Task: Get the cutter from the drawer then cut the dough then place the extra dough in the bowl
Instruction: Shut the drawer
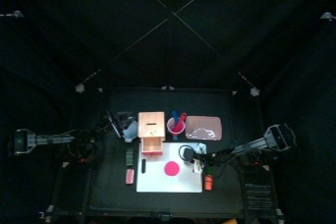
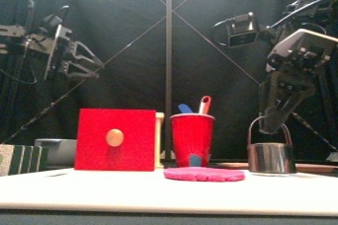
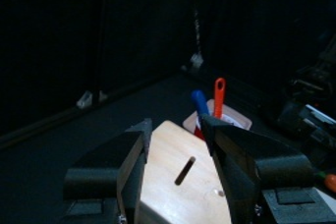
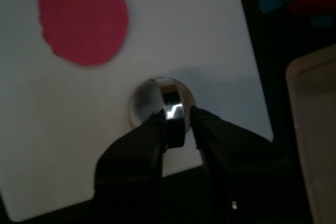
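1. Right tool (image 2: 272, 122) comes down from the upper right of the front view, its jaws clenched on the wire handle (image 4: 171, 110) of the round metal cutter (image 2: 272, 157).
2. That cutter sits low at the right of the front view, level with the white cutting board (image 4: 197, 31). Whether it rests on the board or hangs just above it, I cannot tell.
3. In the right wrist view the cutter is over the bare white of the board, well apart from the pink dough (image 2: 205, 174).
4. The dough is a flat disc lying on the board, at the bottom centre of the front view and just left of the cutter.
5. Left tool (image 3: 179, 138) hangs high at the upper left of the front view, grasping nothing. Its jaws are spread, with the pale top of the wooden box (image 2: 117, 138) showing between them in the left wrist view.
6. The box shows its red drawer front at centre left of the front view.
7. A red cup (image 2: 192, 135) stands just right of the box, holding a blue knife (image 2: 184, 109) and a red knife (image 2: 205, 103).
8. The blue-grey bowl (image 2: 59, 150) stands on the counter at the lower left, beside the box.
9. The pink tray (image 1: 203, 127) lies right of the cup in the top view.
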Robot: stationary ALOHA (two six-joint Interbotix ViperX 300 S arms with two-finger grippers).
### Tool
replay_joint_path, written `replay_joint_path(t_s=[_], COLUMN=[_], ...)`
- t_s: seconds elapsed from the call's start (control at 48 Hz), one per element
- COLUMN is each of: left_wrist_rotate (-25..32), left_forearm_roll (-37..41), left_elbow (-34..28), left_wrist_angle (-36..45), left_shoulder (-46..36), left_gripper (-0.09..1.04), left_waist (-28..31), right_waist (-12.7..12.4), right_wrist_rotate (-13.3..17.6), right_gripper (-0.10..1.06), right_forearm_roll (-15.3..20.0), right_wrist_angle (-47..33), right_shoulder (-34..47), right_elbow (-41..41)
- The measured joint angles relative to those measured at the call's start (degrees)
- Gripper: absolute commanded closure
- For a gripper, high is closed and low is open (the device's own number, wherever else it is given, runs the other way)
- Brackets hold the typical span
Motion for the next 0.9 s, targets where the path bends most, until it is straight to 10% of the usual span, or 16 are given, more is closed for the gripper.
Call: replay_joint_path(t_s=[0.375, 0.562, 0.896], left_wrist_rotate=[0.3, 0.4, 0.8], left_forearm_roll=[10.3, 21.3, 34.1], left_elbow=[-17.3, -28.7, -44.2], left_wrist_angle=[18.1, 32.5, 51.2], left_shoulder=[13.5, 23.9, 36.9], left_gripper=[0.14, 0.19, 0.32], left_waist=[7.1, 9.2, 11.9], right_waist=[0.3, 0.3, 0.3], right_wrist_rotate=[0.0, -0.1, -0.2], right_gripper=[0.08, 0.16, 0.63], right_forearm_roll=[-13.3, -12.0, -6.2], right_wrist_angle=[-0.7, -7.4, -11.0], right_shoulder=[7.8, 17.4, 27.7], right_elbow=[-14.4, -23.6, -31.9])
